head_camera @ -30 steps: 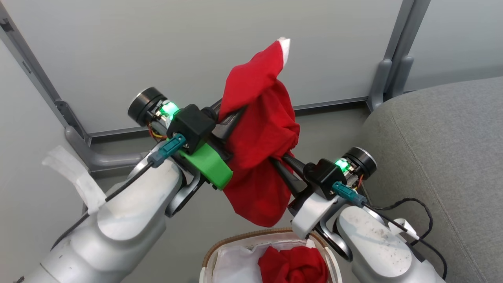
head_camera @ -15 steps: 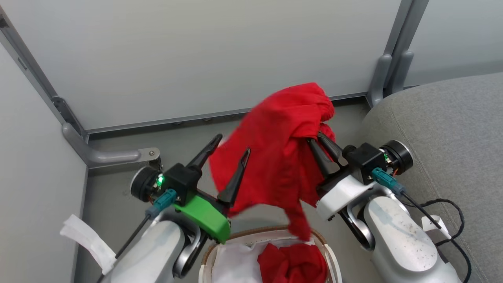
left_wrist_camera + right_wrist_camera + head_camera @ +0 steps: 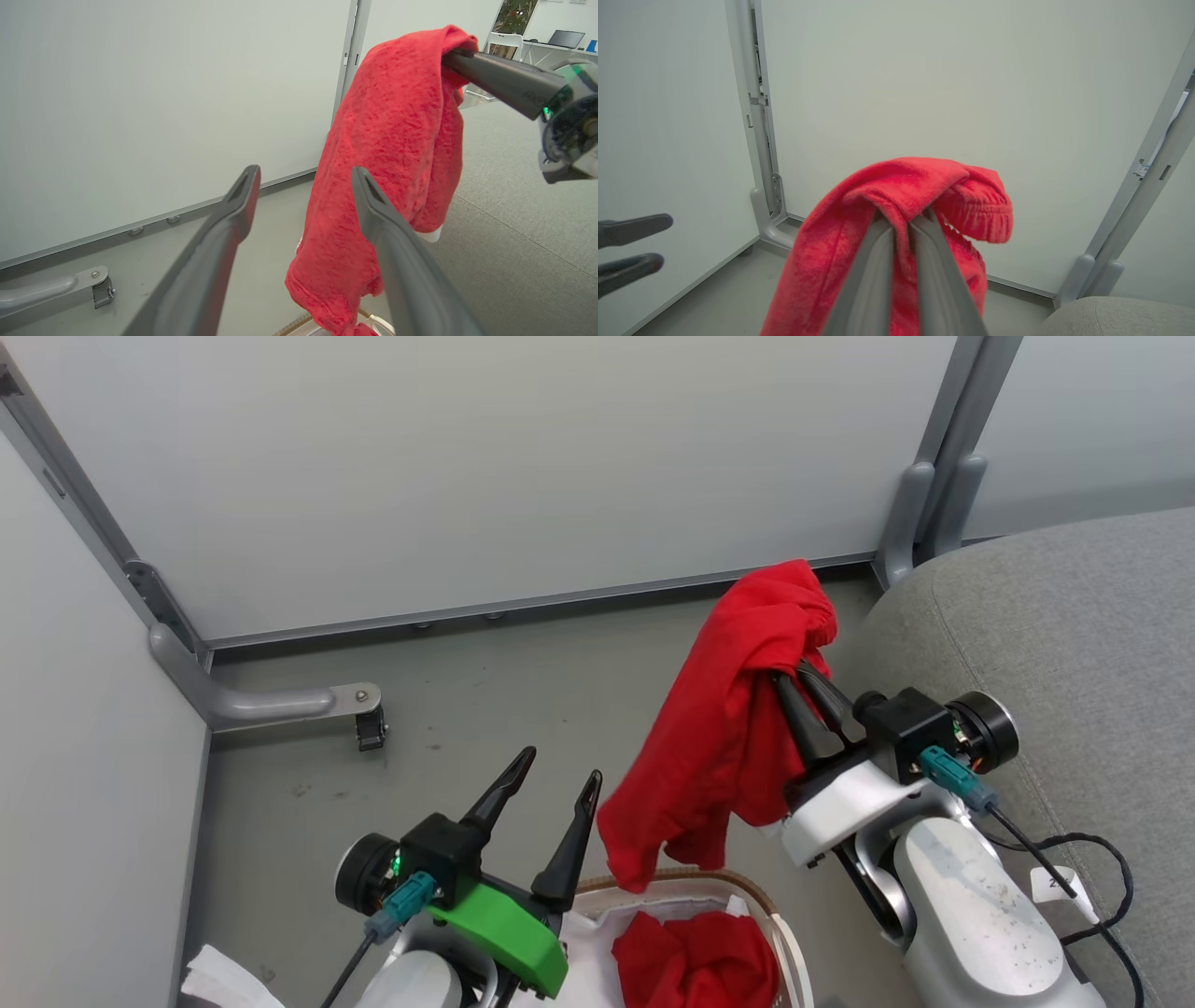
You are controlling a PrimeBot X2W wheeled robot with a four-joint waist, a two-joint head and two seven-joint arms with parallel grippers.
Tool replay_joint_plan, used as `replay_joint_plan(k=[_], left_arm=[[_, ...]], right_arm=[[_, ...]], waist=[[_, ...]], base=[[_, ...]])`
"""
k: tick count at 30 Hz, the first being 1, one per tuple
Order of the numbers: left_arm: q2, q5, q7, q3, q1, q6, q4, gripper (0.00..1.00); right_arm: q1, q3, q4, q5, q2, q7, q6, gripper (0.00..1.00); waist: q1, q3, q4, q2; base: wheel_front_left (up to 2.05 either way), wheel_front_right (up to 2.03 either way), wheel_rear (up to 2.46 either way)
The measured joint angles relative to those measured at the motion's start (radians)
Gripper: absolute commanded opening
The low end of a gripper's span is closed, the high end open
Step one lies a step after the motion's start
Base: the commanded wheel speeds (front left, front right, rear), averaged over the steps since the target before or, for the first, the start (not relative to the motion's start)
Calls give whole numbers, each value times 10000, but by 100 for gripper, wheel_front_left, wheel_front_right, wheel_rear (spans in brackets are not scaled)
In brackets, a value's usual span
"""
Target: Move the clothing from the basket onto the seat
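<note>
Pinches soft, light red garment by a bunched fold in clamped right hand; left hand spread wide, empty. Probably drapes, snags easily.

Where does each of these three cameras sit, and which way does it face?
Head view: on the head, facing down at floor, basket and seat; shows open left claw, right claw shut on the red garment.
Left wrist view: on the left wrist, facing along its spread fingers toward the hanging garment and wall panel.
Right wrist view: on the right wrist, facing along its closed fingers toward the panel.
Both wrist views share the garment and the other arm's claw.
</note>
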Motion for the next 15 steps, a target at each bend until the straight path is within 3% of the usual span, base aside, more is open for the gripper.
replay_joint_plan(k=[9,15], left_arm=[[-339,504,0,295,325,-102,52,100],[-495,780,0,376,487,-134,-15,100]], right_arm=[[7,-339,-77,-38,6,0,0,0],[19,-566,-165,-182,-2,0,0,0]], waist=[[0,17,-375,0],[0,90,-1080,0]], base=[[0,0,0],[0,0,0]])
